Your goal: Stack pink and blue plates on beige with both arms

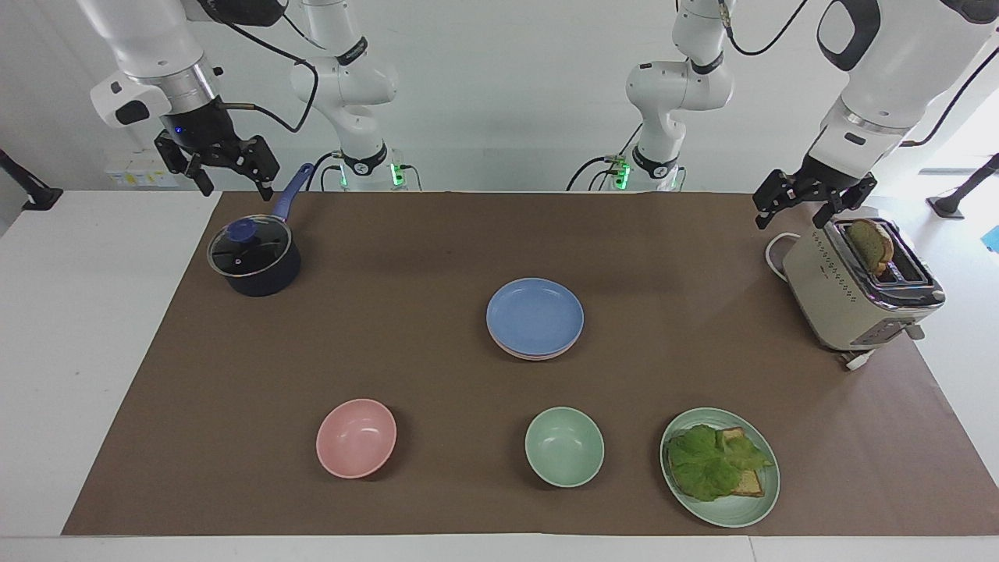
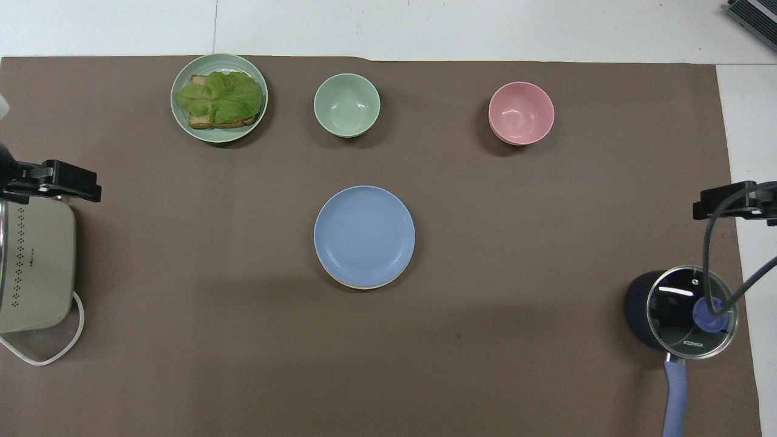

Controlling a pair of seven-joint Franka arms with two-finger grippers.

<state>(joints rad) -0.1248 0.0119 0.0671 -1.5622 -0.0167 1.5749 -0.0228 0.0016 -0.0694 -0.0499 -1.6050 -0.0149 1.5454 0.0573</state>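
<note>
The blue plate [image 1: 535, 315] [image 2: 364, 233] lies on top of a stack at the middle of the brown mat. Under it only a thin rim of the pink plate [image 1: 537, 356] [image 2: 364, 285] shows. The beige plate is hidden beneath them. My right gripper [image 1: 238, 187] [image 2: 731, 201] hangs open and empty, high over the mat's edge beside the saucepan. My left gripper [image 1: 788, 218] [image 2: 61, 181] waits open and empty over the toaster's end that is farther from the robots. Both grippers are well away from the stack.
A dark saucepan [image 1: 254, 261] with a glass lid stands at the right arm's end. A beige toaster [image 1: 827, 289] with bread stands at the left arm's end. Farthest from the robots are a pink bowl [image 1: 356, 437], a green bowl [image 1: 563, 446] and a green plate [image 1: 734, 515] with a lettuce sandwich.
</note>
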